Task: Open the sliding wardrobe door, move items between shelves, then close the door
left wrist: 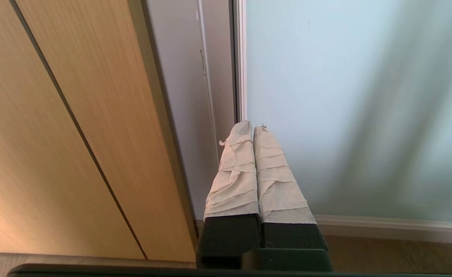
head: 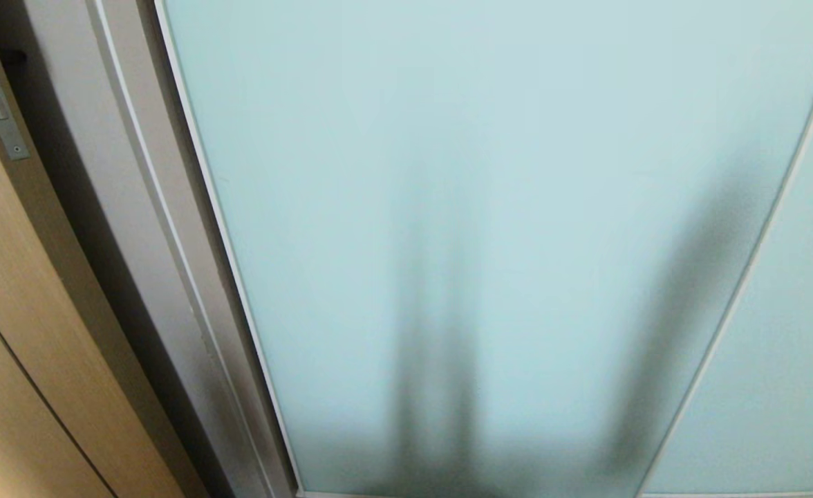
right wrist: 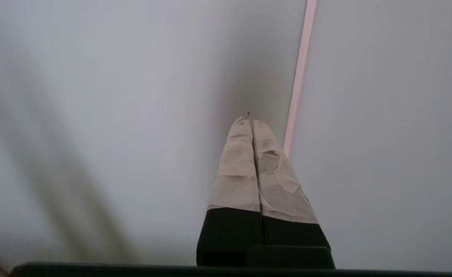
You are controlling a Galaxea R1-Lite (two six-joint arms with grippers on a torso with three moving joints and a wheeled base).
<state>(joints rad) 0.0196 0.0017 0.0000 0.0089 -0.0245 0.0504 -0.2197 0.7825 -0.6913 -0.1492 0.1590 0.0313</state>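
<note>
The sliding door stood closed before me; both my left claw and right claw were pressed together, empty. I judged opening came next: catch its frame edge.

Black left claw — fingers wrapped in beige tape.

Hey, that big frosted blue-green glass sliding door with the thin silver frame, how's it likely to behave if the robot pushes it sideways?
The frosted blue-green glass sliding door looks rigid, so it would probably move as one panel rather than flex. Its smooth face may let the shut, cloth-wrapped right gripper slip; the thin silver frame seems a surer push point. Being large glass, it is likely heavy and fragile.
</note>
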